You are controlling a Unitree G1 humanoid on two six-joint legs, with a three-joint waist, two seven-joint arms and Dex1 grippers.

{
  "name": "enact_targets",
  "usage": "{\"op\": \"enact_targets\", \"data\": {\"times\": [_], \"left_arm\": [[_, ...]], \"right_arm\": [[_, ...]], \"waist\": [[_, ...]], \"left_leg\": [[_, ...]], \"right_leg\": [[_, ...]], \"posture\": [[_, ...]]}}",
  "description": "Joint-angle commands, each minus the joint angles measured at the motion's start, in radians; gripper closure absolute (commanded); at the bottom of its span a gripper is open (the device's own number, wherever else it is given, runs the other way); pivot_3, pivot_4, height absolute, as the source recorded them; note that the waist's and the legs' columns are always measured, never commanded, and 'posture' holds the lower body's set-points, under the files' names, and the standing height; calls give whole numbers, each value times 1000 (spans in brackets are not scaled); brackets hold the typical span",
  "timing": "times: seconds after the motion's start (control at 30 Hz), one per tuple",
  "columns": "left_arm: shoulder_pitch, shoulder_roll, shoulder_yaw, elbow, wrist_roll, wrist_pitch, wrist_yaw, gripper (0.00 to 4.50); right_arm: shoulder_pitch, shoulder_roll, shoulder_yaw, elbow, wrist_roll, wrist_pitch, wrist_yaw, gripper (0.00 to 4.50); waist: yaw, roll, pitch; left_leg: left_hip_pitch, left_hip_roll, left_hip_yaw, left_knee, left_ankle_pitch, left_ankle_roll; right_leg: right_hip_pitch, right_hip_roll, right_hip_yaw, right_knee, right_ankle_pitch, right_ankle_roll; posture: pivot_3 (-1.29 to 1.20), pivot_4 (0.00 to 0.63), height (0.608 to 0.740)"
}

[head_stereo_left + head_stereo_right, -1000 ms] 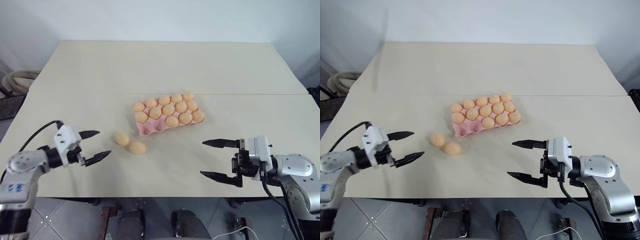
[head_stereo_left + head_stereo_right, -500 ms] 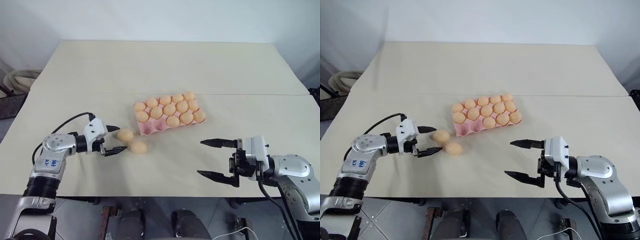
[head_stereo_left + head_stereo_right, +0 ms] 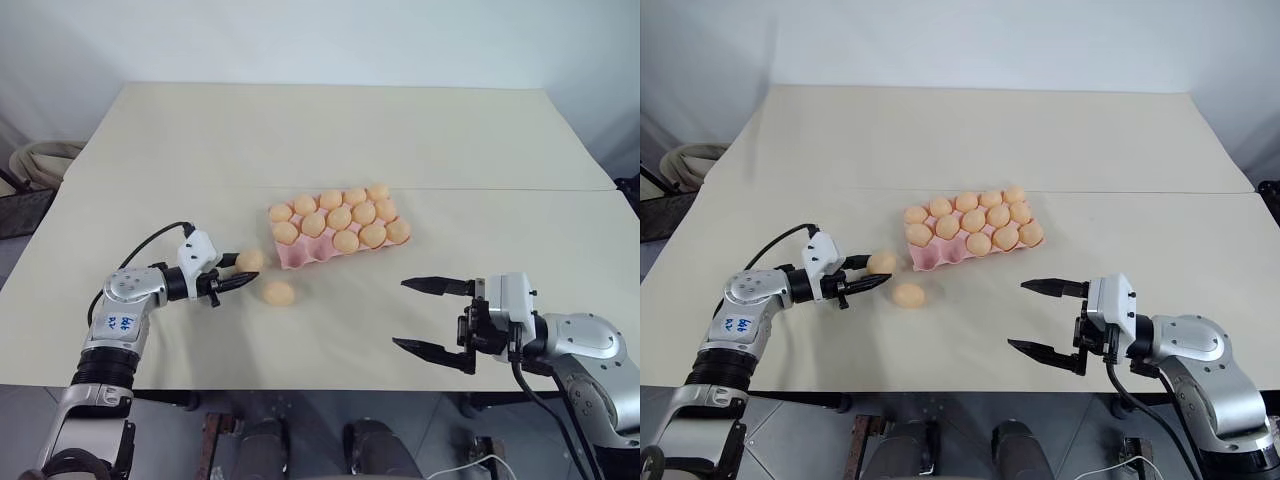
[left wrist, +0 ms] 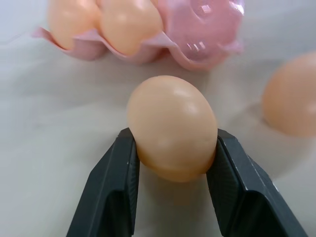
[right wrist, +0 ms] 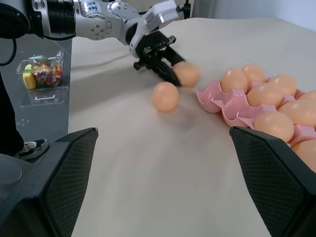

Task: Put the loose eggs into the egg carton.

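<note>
The left hand (image 4: pixel 170 197) has its two black fingers (image 4: pixel 111 192) pressed against either side of one loose egg (image 4: pixel 172 126) held just above the pale bench (image 4: pixel 54 113); beyond it the pink egg carton (image 4: pixel 197 34) shows two filled cups and one empty corner cup; a second egg (image 4: pixel 291 96) lies apart at the side

I see a wide beige bench (image 3: pixel 330 130) with a seam across it, a plain white wall (image 3: pixel 300 40) behind (grey tiled floor (image 3: pixel 170 430) below).

A robot lab — bare beige table (image 3: pixel 330 130), plain white wall (image 3: pixel 300 40), tiled floor (image 3: pixel 160 430).
</note>
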Motion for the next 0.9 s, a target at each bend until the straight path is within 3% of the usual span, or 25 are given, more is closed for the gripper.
{"op": "enact_targets", "data": {"times": [0.03, 0.13, 0.23, 0.43, 0.67, 0.7, 0.87, 0.9], "left_arm": [[15, 21, 83, -143, -125, 71, -37, 2757], [-2, 29, 31, -298, -167, 224, -62, 2757], [-63, -7, -48, -330, -134, 301, -48, 2757], [-247, -160, -200, -124, 19, 275, 19, 2757], [-356, -245, -229, 91, 118, 176, 86, 2757], [-358, -247, -226, 100, 124, 165, 88, 2230], [-318, -228, -174, -4, 48, 190, 22, 773], [-311, -222, -162, -26, 35, 200, 17, 773]], "right_arm": [[21, -7, -18, -45, 23, -2, -7, 0], [35, -11, -31, -49, 24, 2, -20, 0], [38, -12, -32, -50, 20, 4, -31, 0], [56, -12, -42, -79, 18, 14, -68, 0], [110, -3, -62, -142, 26, 24, -113, 0], [114, -2, -63, -147, 28, 23, -118, 0], [120, 2, -54, -143, 26, 15, -128, 0], [120, 2, -52, -141, 24, 12, -127, 0]], "waist": [[-1, 0, 0], [1, 0, 0], [7, 0, 0], [8, 0, 0], [1, 0, 0], [2, 0, 0], [3, 0, 0], [2, 0, 0]], "left_leg": [[0, 0, 0, 0, 0, 0], [0, 0, 0, 0, 0, 0], [0, 0, -2, 1, 0, 0], [2, -1, -5, 3, 1, 2], [0, -1, -5, -1, 2, 0], [0, -1, -5, -1, 2, 0], [0, -1, -5, 0, 2, 0], [1, -1, -5, 0, 2, 0]], "right_leg": [[0, 0, 0, 0, 0, 0], [0, 0, 0, 0, 0, 0], [3, 0, -1, -1, 0, 0], [9, 0, -5, -6, 3, 1], [7, 2, -5, -10, 3, 2], [7, 2, -5, -11, 3, 2], [8, 1, -5, -11, 3, 2], [9, 1, -5, -10, 3, 3]], "posture": [[0, 150, 740], [0, 150, 740], [0, 150, 740], [0, 150, 740], [0, 150, 740], [0, 150, 740], [0, 150, 740], [0, 150, 740]]}}
